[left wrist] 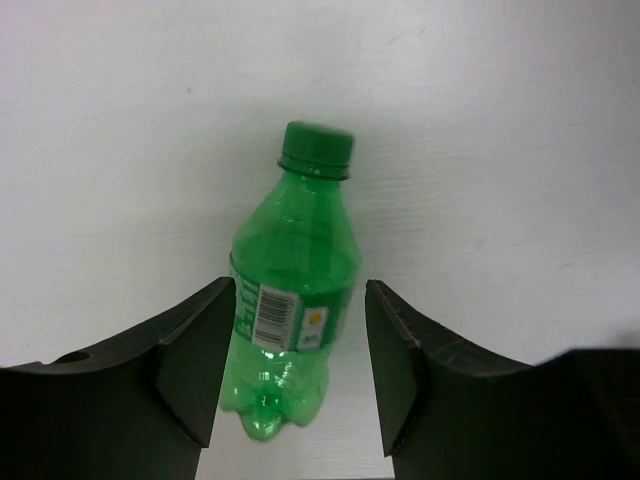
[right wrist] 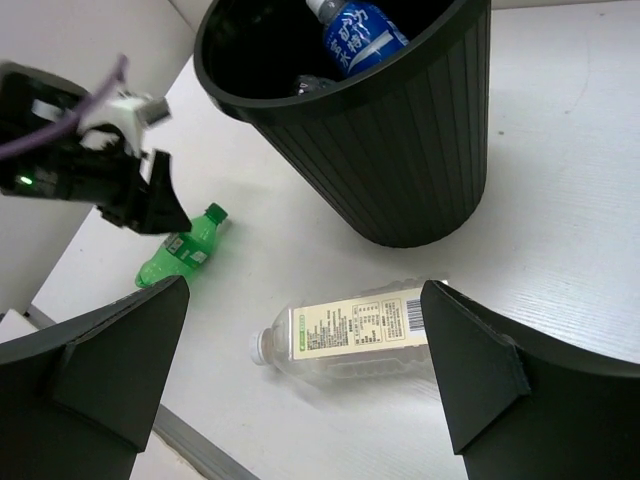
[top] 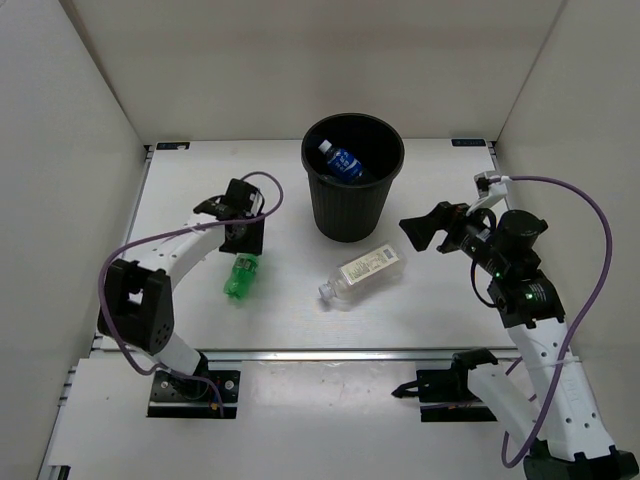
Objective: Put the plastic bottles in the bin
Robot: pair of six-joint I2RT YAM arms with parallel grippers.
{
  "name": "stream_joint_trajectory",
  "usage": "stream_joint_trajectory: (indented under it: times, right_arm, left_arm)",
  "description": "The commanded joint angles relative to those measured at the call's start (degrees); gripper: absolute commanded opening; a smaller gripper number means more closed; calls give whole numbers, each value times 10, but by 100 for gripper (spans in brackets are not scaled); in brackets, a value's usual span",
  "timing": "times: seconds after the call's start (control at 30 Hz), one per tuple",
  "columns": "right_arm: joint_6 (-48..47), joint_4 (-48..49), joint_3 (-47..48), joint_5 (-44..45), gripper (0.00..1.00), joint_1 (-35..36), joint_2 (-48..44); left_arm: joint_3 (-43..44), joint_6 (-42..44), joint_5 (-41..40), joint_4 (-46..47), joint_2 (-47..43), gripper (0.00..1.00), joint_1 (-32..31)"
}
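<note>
The round black bin [top: 352, 205] stands at the back middle of the table, with the blue-label bottle [top: 341, 161] inside it; the bin also shows in the right wrist view [right wrist: 400, 130]. The green bottle [top: 239, 277] lies on the table at the left. My left gripper [left wrist: 300, 370] is open just above it, its jaws on either side of the bottle's labelled middle, not touching. The cream-label bottle [top: 362, 273] lies on its side in front of the bin. My right gripper [right wrist: 305, 370] is open and empty, held above and to the right of it [right wrist: 350, 330].
White walls close in the table on the left, back and right. A metal rail [top: 330, 352] runs along the table's near edge. The left arm's purple cable [top: 268, 195] loops near the bin's left side.
</note>
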Motion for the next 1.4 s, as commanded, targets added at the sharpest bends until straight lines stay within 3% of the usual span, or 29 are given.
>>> stream_joint_trajectory:
  times: [0.0,0.13,0.23,0.27,0.3,0.33,0.37,0.5,0.67,0.9,0.97,1.07,1.13,1.2,1.37]
  right_arm:
    - [1,10,11,-6,99,-11,-4]
    - [3,11,16,-15,99,-10,2]
    - [6,12,20,-17,99,-8,8]
    - [10,19,16,-15,99,-6,4]
    - [13,22,6,-15,99,-4,3]
    - [14,23,2,-12,99,-1,0]
    - [14,19,-2,-15,99,-3,1]
    - [10,12,0,-19,100,-1,10]
    - [10,13,-5,-22,99,4,23]
    - [12,21,-7,-17,99,16,25]
    - [13,14,-6,-18,99,16,29]
    - [10,8,-8,-15,99,14,24]
    - [16,3,1,-13,99,6,26]
    - [6,-6,5,-13,99,-1,21]
    - [-16,-40,12,4,99,-14,24]
  left_arm:
    - [93,-21,-13,-35,-63,37,-10]
    - [164,-29,-3,-61,-79,35,-9]
    - [182,-28,-9,-86,-73,56,-8]
    - [169,-28,-3,-91,-71,73,1]
    - [155,-31,-1,-92,-74,82,4]
    - [127,-33,20,-85,-80,97,12]
    - [89,-38,23,-79,-83,99,20]
    - [-24,-43,37,-43,-117,99,14]
    - [-100,-56,53,2,-92,99,-1]
    - [-120,-66,46,46,-58,98,-7]
    - [-107,-68,37,51,-46,87,-12]
    - [-69,-61,25,38,-27,51,-20]
    - [-40,-64,22,17,-37,41,-26]
    - [-2,-64,8,-5,-59,37,-36]
    - [163,-75,19,-18,-120,38,-46]
